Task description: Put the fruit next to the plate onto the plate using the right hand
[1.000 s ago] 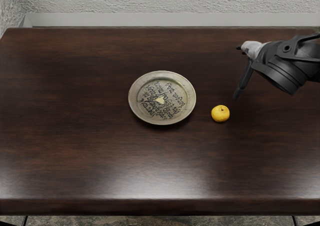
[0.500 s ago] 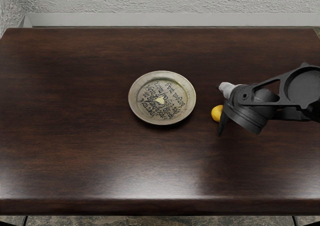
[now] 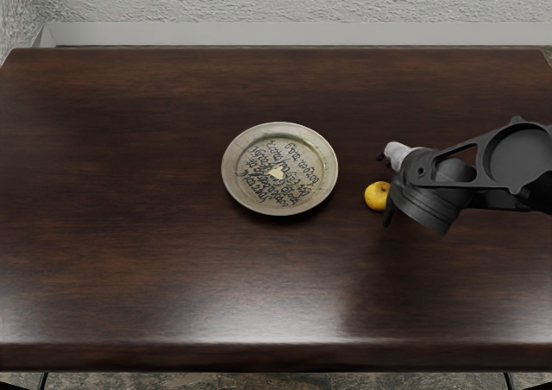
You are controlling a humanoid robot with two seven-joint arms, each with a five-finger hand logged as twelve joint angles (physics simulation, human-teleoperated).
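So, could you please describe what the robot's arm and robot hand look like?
Only the right arm shows: matte black, with a round, ring-like joint housing and a thick cylindrical wrist section. The right robot hand is black too, with one pale grey part.

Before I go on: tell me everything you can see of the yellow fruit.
The fruit is small, round and yellow-orange, with smooth, matte-looking skin. It rests on the dark wooden table, just right of the plate and apart from its rim, not on it. The right hand covers its right side, so only the left part shows. Whether the hand touches it cannot be told from this view.
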